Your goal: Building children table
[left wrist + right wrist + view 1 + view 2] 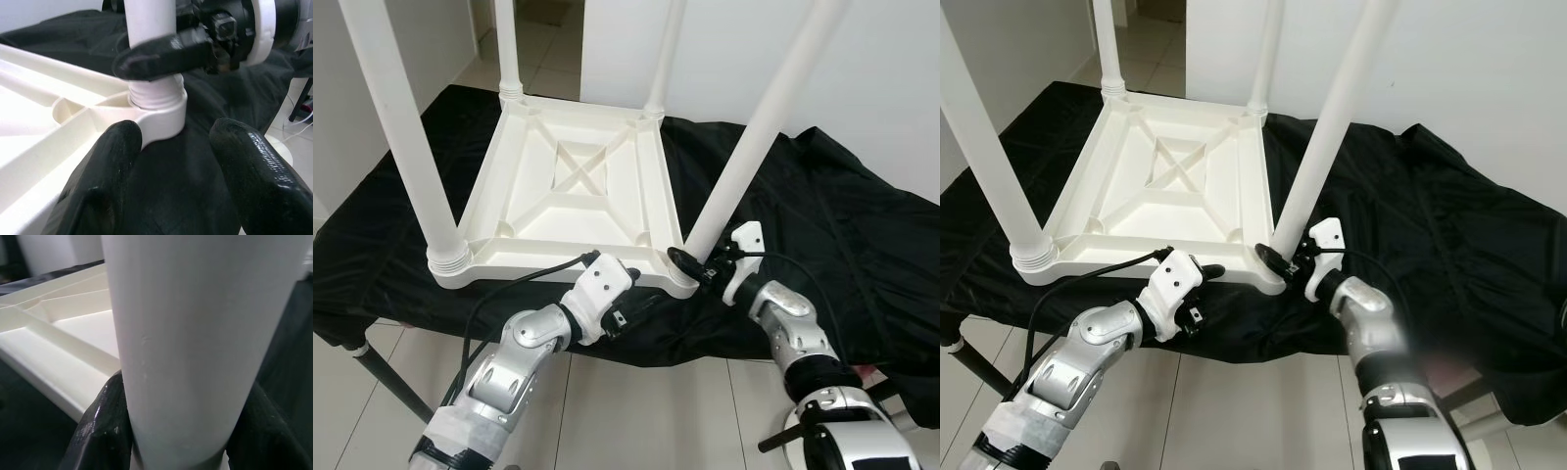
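While upturned on the black-draped desk, white plastic children's table: ribbed underside, four legs up. Right gripper fingers pinching near-corner leg; left gripper fingers spread.

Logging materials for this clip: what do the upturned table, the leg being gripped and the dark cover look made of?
Table top: likely moulded plastic, white, ribbed underside.
Leg: same smooth white plastic, threaded base.
Cover: thin black fabric, wrinkled, slightly shiny.
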You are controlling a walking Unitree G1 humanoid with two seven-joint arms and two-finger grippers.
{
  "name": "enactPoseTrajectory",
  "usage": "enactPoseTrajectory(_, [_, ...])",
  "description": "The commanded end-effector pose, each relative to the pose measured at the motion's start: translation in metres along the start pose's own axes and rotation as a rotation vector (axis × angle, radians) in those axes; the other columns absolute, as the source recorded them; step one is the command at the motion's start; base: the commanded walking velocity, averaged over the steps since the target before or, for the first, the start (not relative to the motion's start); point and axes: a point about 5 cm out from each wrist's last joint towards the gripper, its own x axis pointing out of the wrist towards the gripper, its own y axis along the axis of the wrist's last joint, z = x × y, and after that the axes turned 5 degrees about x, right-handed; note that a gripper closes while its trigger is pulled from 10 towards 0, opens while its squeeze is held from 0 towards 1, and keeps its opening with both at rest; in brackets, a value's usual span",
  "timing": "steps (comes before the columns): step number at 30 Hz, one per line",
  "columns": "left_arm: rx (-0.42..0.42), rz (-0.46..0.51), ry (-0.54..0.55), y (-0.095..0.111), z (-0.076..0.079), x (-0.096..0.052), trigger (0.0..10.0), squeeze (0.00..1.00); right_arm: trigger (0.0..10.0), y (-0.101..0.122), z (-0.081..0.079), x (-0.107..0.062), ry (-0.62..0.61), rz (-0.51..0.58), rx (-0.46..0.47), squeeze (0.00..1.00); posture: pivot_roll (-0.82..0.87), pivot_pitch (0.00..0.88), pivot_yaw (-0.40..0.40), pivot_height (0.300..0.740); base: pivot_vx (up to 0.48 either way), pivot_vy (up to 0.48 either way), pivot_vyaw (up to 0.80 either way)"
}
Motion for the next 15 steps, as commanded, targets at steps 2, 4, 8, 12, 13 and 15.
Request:
enactPoseTrajectory(2, [0.007,0.005,-0.028,0.000,0.000,0.002,10.0,0.00,10.0,-0.003,-0.001,-0.001,-0.063,-0.003,0.044,0.00,0.04,0.000,-0.114,0.740,0.000,0.000,0.00])
enactPoseTrajectory(4, [0.007,0.006,-0.029,0.001,0.000,0.002,10.0,0.00,10.0,-0.002,-0.005,0.000,-0.097,0.010,0.062,0.00,0.04,0.000,-0.111,0.740,0.000,0.000,0.00])
enactPoseTrajectory(8, [0.008,0.007,-0.035,0.001,0.000,0.003,10.0,0.00,10.0,-0.002,-0.012,0.001,-0.182,0.031,0.087,0.00,0.04,0.000,-0.109,0.740,0.000,0.000,0.00])
enactPoseTrajectory(12, [0.009,0.007,-0.037,0.001,0.000,0.003,10.0,0.00,10.0,-0.003,-0.016,0.001,-0.214,0.038,0.106,0.00,0.04,0.000,-0.108,0.740,0.000,0.000,0.00])
enactPoseTrajectory(13, [0.009,0.007,-0.037,0.001,0.000,0.003,10.0,0.00,10.0,-0.003,-0.016,0.001,-0.214,0.038,0.106,0.00,0.04,0.000,-0.108,0.740,0.000,0.000,0.00])
enactPoseTrajectory(15, [0.011,0.004,-0.042,0.001,0.000,0.002,10.0,0.00,10.0,-0.003,-0.020,0.001,-0.276,0.051,0.129,0.00,0.04,0.000,-0.102,0.740,0.000,0.000,0.00])
